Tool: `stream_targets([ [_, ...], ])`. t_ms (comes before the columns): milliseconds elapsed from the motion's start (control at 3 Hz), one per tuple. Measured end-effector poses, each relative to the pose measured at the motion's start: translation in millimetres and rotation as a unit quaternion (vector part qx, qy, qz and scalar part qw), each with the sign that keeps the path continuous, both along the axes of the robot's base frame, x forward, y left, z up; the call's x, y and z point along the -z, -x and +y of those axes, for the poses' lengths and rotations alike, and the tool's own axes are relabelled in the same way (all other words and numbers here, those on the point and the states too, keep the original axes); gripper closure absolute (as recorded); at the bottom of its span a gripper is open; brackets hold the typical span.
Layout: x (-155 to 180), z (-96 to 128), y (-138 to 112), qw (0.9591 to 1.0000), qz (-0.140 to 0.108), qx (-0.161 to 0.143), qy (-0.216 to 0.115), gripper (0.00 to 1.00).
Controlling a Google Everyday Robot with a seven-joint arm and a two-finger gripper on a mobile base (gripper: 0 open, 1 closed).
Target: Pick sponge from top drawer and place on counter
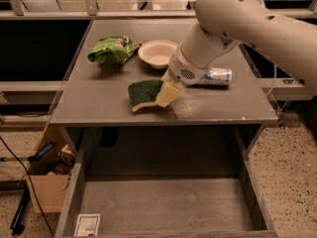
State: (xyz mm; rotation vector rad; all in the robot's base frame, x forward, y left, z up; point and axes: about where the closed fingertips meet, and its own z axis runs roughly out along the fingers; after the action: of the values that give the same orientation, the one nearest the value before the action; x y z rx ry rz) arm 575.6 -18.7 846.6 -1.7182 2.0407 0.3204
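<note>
Grey counter point(99, 108), top drawer point(163, 202) open; just in front of the bowl point(157, 53), the gripper point(167, 94) pinches the sponge point(142, 92) by one edge; likely best lowered flat before release.

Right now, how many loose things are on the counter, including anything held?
4: the sponge, front centre, held in the pincer; a green bag, back left; a white bowl, back centre; a can at right, partly hidden by the arm.
</note>
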Motion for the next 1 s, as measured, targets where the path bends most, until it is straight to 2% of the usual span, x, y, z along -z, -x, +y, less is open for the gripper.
stream_targets([
  [1000, 0.0, 0.1, 0.0, 1.0, 0.0, 0.0, 0.0, 0.27],
])
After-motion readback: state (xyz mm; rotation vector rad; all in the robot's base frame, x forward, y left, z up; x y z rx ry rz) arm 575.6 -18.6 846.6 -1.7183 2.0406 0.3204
